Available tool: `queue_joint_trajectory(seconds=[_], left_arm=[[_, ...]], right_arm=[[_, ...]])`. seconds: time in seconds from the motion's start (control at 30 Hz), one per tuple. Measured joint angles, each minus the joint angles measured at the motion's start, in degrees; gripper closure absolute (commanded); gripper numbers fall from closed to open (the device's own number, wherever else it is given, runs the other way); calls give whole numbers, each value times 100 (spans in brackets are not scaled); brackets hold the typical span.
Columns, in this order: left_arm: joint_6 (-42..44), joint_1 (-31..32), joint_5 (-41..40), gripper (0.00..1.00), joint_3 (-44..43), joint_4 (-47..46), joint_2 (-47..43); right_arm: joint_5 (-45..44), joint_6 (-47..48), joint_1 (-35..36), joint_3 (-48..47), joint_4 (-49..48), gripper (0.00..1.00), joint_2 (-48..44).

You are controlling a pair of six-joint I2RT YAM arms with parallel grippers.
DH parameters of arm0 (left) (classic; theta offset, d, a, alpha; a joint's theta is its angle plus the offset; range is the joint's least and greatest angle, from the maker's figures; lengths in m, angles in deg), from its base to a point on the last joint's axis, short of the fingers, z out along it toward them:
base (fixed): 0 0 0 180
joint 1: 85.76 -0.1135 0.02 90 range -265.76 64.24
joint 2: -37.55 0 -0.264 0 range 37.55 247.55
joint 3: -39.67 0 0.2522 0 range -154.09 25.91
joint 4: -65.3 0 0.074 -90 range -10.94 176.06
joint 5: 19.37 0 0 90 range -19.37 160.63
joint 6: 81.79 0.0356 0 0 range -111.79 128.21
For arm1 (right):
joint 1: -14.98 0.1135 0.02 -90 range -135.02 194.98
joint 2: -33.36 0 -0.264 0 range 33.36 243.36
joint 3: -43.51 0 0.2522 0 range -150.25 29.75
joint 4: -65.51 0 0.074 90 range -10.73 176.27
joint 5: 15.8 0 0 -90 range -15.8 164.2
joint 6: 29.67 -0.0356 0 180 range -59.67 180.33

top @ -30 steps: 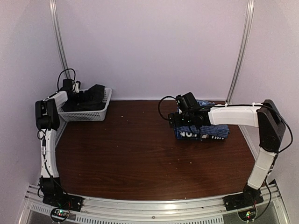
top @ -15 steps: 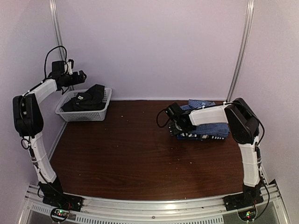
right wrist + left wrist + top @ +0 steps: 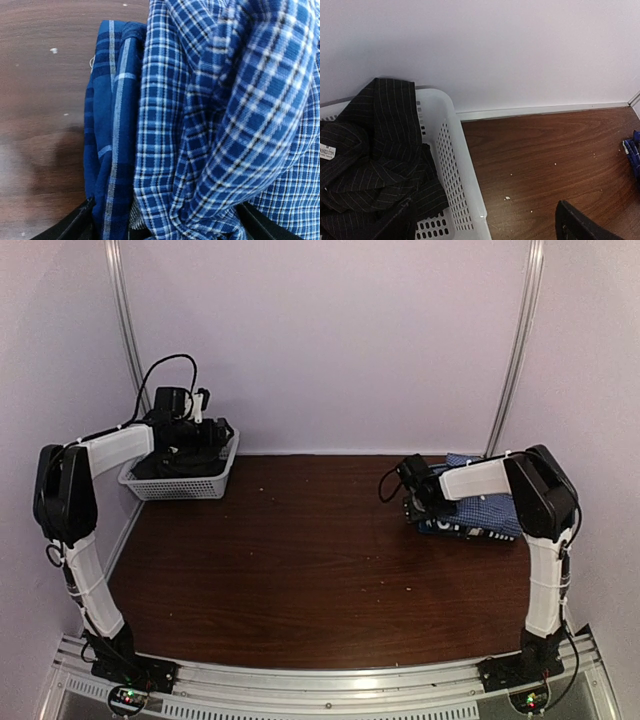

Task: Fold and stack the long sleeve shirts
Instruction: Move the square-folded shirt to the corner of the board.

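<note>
A stack of folded long sleeve shirts (image 3: 478, 512) lies at the table's right. A blue-white checked shirt (image 3: 225, 100) lies on top, beside a darker blue plaid one (image 3: 110, 125), with a navy lettered one (image 3: 470, 531) at the bottom. My right gripper (image 3: 428, 508) (image 3: 167, 230) is at the stack's left end. Its jaws stand wide, with the cloth between the fingertips (image 3: 70, 227). A black pinstriped shirt (image 3: 375, 150) (image 3: 160, 468) lies crumpled in the white mesh basket (image 3: 455, 165) (image 3: 185, 486). My left gripper (image 3: 210, 432) (image 3: 487, 231) hovers open over the basket's right rim, holding nothing.
The basket stands at the back left corner against the wall. A white wall (image 3: 330, 340) closes the back, and metal posts (image 3: 515, 350) stand at both rear corners. Brown tabletop (image 3: 320, 550) stretches between basket and stack, dotted with small pale crumbs (image 3: 506, 198).
My left arm came down from high by the wall to above the basket. The right gripper and the shirt stack shifted to the right, and the right jaws narrowed slightly.
</note>
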Motion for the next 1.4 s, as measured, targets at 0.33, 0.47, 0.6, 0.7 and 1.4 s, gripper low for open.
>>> queue_joint_trajectory(seconds=[0.33, 0.47, 0.6, 0.7, 1.4], left_arm=[[-76, 22, -240, 2, 796, 57, -514], [-129, 22, -372, 2, 866, 79, -616], [-151, 22, -485, 2, 909, 107, -629], [-155, 22, -573, 2, 909, 164, -629], [-188, -1255, -1040, 2, -192, 483, 1043]], right_arm=[[-109, 225, -577, 11, -13, 6, -4], [-155, 243, -656, 70, 68, 4, -74], [-184, 173, -662, 411, 245, 4, -367], [-208, 98, -664, 695, 387, 3, -603], [595, 310, 372, 1241, -122, 0, -2468]])
